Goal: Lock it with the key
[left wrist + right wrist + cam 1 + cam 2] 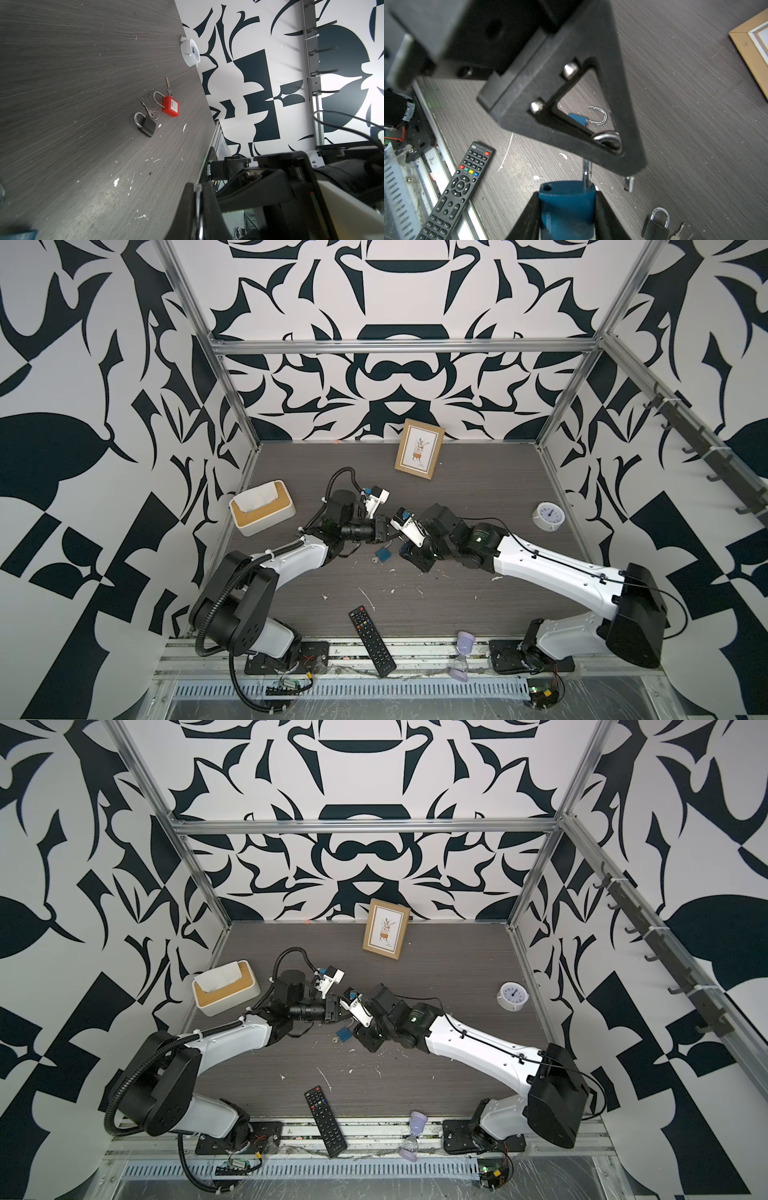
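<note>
A: Where is the blue lock (566,214)?

B: In the right tool (568,197), body clamped between both fingers, held over the middle of the table (478,489) where the two arms meet. In both top views the arms hide part of it.

A: Orientation?

B: The long axis runs from body to shackle (586,169) and points straight away from the right tool toward the left tool (197,193). The shackle is open. One leg sits in the body, the free end hangs clear, and its hole in the body's top face is bare.

A: Left tool?

B: Closed on the bend of the shackle. The right wrist view shows the silver bend through the finger's triangular cut-out. The left wrist view shows metal pinched between the fingers.

A: Anything in the keyway?

B: Cannot tell. That end is buried in the right tool.

A: Other items?

B: A second blue lock (383,553), shackle also open, lies on the table by the tools, with a small silver piece (376,560) just beside it, too small to identify. A black lock (146,125) with a ringed key (148,112) lies near a red lock (170,107) with a plain key (169,86). The remote (372,641) lies at the near edge.
</note>
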Controlling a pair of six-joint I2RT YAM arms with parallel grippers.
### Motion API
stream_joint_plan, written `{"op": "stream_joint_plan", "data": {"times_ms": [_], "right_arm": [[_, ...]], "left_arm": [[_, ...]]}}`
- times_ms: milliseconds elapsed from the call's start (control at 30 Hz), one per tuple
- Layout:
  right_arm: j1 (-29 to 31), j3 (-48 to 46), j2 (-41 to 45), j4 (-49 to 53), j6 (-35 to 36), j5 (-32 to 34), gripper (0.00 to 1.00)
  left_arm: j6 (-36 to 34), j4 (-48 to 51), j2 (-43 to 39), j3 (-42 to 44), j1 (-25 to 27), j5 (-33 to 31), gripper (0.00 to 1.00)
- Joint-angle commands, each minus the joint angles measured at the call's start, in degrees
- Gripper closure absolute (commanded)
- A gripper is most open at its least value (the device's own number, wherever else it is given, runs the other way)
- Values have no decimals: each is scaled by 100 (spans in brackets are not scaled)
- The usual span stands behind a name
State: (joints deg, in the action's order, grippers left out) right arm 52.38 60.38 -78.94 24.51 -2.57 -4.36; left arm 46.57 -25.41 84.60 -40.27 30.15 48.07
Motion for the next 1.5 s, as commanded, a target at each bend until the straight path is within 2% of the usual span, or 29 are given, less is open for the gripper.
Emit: {"op": "stream_joint_plan", "data": {"times_ms": [0, 133, 167, 233, 300, 333, 467, 533, 700, 800, 900, 1033, 1167, 1267, 1333, 1467], "right_arm": [[-6, 138, 155, -588, -90, 354, 100], [-10, 61, 196, -737, -228, 498, 100], [-22, 68, 181, -725, -279, 523, 91], [-52, 110, 148, -621, -462, 610, 59], [-107, 107, 181, -568, -654, 605, 43], [-138, 93, 234, -553, -771, 590, 39], [-387, -91, 658, -601, -1414, 534, 33], [-799, -302, 915, -680, -2132, 316, 32], [-2075, -1165, 1320, -1365, -4261, -1244, 40], [-2274, -1651, 1427, -2110, -5004, -1908, 42], [-2132, -1784, 1608, -2441, -4574, -1991, 42], [-1880, -2361, 2229, -3254, -3021, -1806, 42], [-1784, -3061, 2616, -4250, -1774, -1483, 48], [-1784, -3547, 2665, -5396, -1401, -1470, 52], [-1784, -3557, 2599, -5650, -1167, -1480, 55], [-1751, -3604, 2472, -6169, -705, -1541, 54]], "left_arm": [[-36, 12, 77, -43, 14, 86, 100], [6, -64, 70, -75, 11, -5, 100], [9, -53, 66, -98, 16, -30, 100], [57, -68, 83, -128, 7, -155, 100], [82, -131, 116, -163, -1, -232, 100], [127, -207, 148, -180, -5, -266, 100], [384, -571, 313, -234, -14, -312, 100], [533, -826, 373, -224, -10, -355, 100], [837, -1495, 358, -105, -20, -561, 100], [1108, -1860, 410, -102, -26, -624, 100], [1510, -2153, 557, -198, -34, -567, 100], [2421, -2642, 772, -220, -29, -544, 100], [3634, -3512, 978, 2, -31, -762, 100], [4496, -4393, 1171, 227, -34, -965, 100], [4890, -4804, 1282, 312, -11, -1036, 100], [5010, -4860, 1314, 358, 37, -1028, 100]]}}
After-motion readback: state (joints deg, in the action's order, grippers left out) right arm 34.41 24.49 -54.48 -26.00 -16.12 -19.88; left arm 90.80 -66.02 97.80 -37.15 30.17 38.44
